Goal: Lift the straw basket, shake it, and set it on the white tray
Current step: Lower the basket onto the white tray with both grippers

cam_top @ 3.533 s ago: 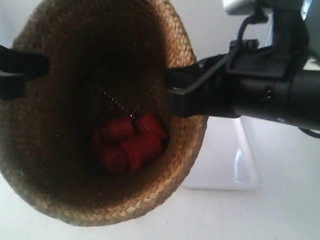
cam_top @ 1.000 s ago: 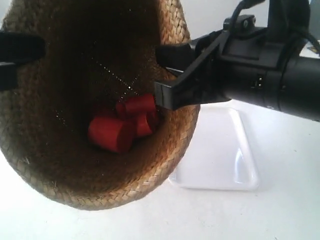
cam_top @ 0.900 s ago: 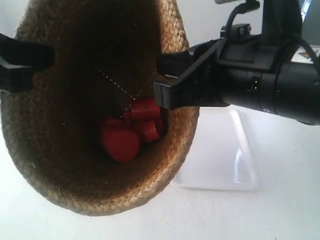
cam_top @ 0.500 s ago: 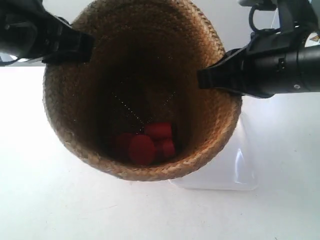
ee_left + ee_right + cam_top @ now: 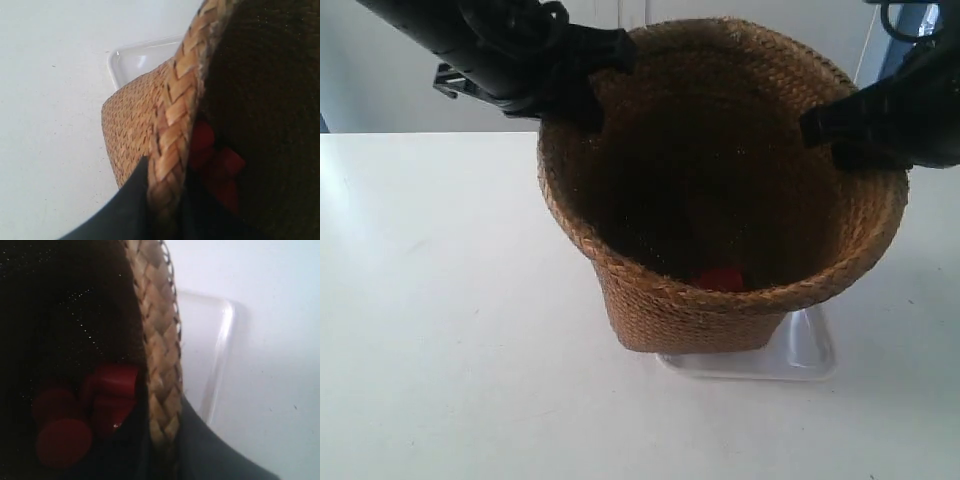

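The hand (image 5: 595,80) of the arm at the exterior view's left is clenched on the far-left rim of the basket (image 5: 720,300). The hand (image 5: 825,125) of the arm at the exterior view's right grips the rim on the opposite side. The basket is held tilted with its base partly over the tray (image 5: 810,355), whose near edge and one corner show past it. Whether the base rests on the tray or hangs just above it cannot be told. A red piece (image 5: 722,277) shows low in the dark inside. The desk (image 5: 440,330) is white.

In the left wrist view, the left hand (image 5: 165,205) grasps the braided rim of the basket (image 5: 130,125), one dark finger (image 5: 125,210) outside and one inside. Red pieces (image 5: 215,165) lie within. A tray (image 5: 130,57) corner shows beyond the base, on the desk (image 5: 50,100).

In the right wrist view, the right hand (image 5: 165,450) pinches the rim of the basket (image 5: 155,340), one finger (image 5: 210,460) on the outside. Red cylinders (image 5: 107,390) lie on the basket's floor. The tray (image 5: 220,340) lies below, on the desk (image 5: 280,315).
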Controlling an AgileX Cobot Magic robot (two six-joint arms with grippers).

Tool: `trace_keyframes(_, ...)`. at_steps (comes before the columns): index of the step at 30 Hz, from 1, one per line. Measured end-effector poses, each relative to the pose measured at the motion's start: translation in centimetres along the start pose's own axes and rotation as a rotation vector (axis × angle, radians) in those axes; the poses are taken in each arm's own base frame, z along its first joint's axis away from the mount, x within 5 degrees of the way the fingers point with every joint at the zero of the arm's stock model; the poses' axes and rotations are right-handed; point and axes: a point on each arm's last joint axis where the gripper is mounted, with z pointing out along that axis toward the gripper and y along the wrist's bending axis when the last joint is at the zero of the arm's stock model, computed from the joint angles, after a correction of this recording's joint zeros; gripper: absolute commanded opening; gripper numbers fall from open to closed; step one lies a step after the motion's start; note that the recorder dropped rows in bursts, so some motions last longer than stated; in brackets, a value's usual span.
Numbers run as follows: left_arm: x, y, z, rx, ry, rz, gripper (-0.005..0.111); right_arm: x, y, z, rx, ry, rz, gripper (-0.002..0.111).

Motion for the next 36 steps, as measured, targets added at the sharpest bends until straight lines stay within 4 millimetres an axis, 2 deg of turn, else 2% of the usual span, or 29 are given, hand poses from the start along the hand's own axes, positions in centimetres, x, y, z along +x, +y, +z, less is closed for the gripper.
trace_keyframes(4,-0.8,-0.1,1.9,0.014,0.038,0.011,0.0,-0.3,-1.0,1.3,0.027,0.043,0.029,0.0)
trace_keyframes(9,-1.9,-0.5,2.6,0.032,0.022,0.008,0.0,-1.5,-1.8,0.6,0.048,0.023,0.028,0.0)
trace_keyframes(15,-2.7,-0.8,4.4,0.068,0.037,-0.023,0.0,-2.6,-2.3,0.2,0.067,0.049,0.009,0.0)
trace_keyframes(23,-3.5,-1.1,5.2,0.069,0.049,-0.013,0.0,-2.6,-2.6,1.4,0.074,0.092,-0.003,0.0)
trace_keyframes(30,-3.1,-0.7,6.7,0.059,0.09,-0.021,0.0,-2.4,-2.8,2.8,0.076,0.143,-0.004,0.0)
trace_keyframes(36,-3.1,-0.7,7.1,0.062,0.096,-0.012,0.0,-2.4,-2.8,2.9,0.079,0.146,-0.009,0.003)
